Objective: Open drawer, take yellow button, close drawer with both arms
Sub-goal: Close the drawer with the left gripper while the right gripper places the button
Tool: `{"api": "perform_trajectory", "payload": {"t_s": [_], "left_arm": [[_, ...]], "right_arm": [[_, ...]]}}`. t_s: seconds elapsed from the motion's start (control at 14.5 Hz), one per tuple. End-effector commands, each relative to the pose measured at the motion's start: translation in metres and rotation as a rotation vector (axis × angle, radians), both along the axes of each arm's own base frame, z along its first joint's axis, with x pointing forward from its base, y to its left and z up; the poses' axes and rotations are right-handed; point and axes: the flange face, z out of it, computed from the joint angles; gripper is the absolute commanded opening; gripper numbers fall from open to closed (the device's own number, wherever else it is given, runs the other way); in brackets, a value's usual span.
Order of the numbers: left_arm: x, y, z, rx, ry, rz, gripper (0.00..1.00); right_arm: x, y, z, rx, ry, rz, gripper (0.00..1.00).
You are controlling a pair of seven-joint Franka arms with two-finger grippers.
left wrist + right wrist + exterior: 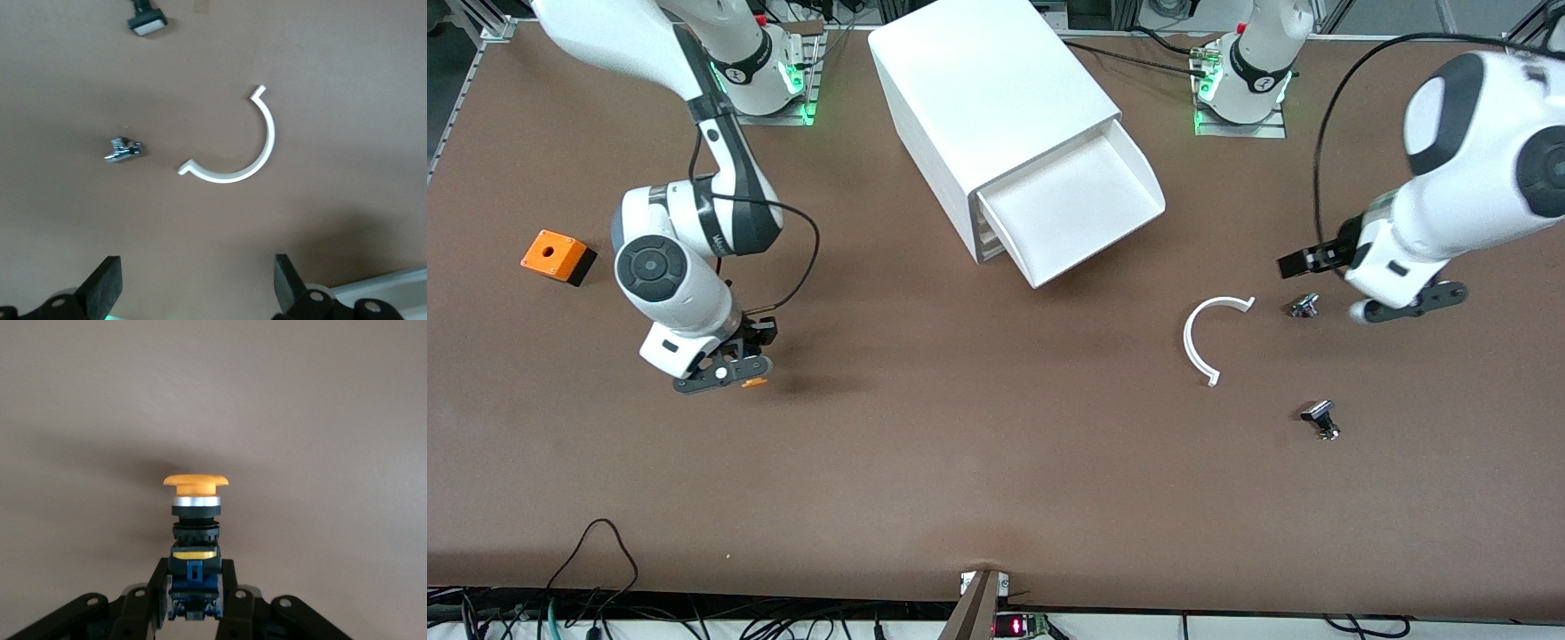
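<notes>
A broad brown table [978,462] fills nearly the whole front view, its surface matte and evenly lit, with soft shadows; aluminium framing [463,36] stands along its edge near the bases. Dark cables [596,569] trail at the edge nearest the camera; a small red light [1005,627] glows there.

We record a plain brown tabletop [978,462]. The cabinet [978,89] at upper centre is white, its drawer [1080,209] cream-white. The button [195,533] shows an orange cap, silver ring, black and blue body. The cube [558,256] at left is orange on black. The curved strip [1209,333] is white.
</notes>
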Motion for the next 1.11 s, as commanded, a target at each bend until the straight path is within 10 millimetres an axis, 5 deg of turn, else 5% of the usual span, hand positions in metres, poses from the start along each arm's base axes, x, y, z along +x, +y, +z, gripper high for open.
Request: {"api": "perform_trajectory", "payload": {"t_s": [0.0, 0.28, 0.41, 0.69, 0.83, 0.9, 0.97, 1.04], "left_arm": [[0.006, -0.047, -0.027, 0.015, 0.000, 0.127, 1.00], [-0.013, -0.112, -0.073, 0.011, -0.051, 0.240, 1.00], [-0.033, -0.151, -0.094, 0.001, -0.076, 0.303, 1.00], [-0.059, -0.194, -0.101, -0.003, -0.069, 0.362, 1.00], [-0.074, -0.212, -0.106, 0.005, -0.053, 0.360, 1.00], [-0.082, -0.218, -0.109, 0.010, -0.044, 0.357, 1.00], [-0.091, -0.227, -0.111, 0.011, -0.036, 0.339, 1.00], [-0.104, -0.237, -0.114, 0.015, -0.026, 0.312, 1.00]], "right_arm": [[-0.030, -0.046, -0.018, 0.027, 0.000, -0.071, 0.30], [-0.052, -0.101, -0.059, 0.041, -0.039, -0.074, 0.31], [-0.071, -0.102, -0.078, 0.054, -0.070, -0.067, 0.31], [-0.085, -0.114, -0.100, 0.052, -0.048, -0.085, 0.35], [-0.085, -0.116, -0.102, 0.051, -0.040, -0.107, 0.56], [-0.082, -0.116, -0.096, 0.055, -0.046, -0.116, 0.83], [-0.077, -0.116, -0.087, 0.056, -0.049, -0.136, 1.00], [-0.071, -0.115, -0.079, 0.053, -0.043, -0.156, 1.00]]}}
